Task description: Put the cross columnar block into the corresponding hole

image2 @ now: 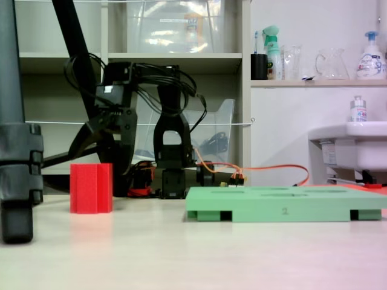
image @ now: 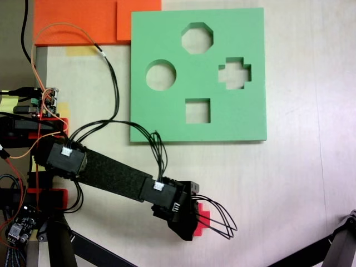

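Note:
The cross columnar block [image: 204,218] is bright red and peeks out from under my gripper [image: 189,221] at the lower middle of a fixed view. In another fixed view the block [image2: 91,187] stands upright on the table, with the gripper [image2: 100,157] just above it, open, its jaws spread to either side of the block's top. The green board [image: 167,122] lies flat farther up the table, and the corresponding hole [image: 235,73], plus-shaped, is at the board's right side. From the low view the board [image2: 284,208] lies to the right of the block.
The board also has an octagonal cutout [image: 197,38], a round one [image: 161,75] and a square one [image: 197,110]. Orange foam sheets [image: 78,22] lie at the top left. Cables and electronics [image: 44,100] crowd the left edge. A black stand leg [image: 334,245] enters at the lower right.

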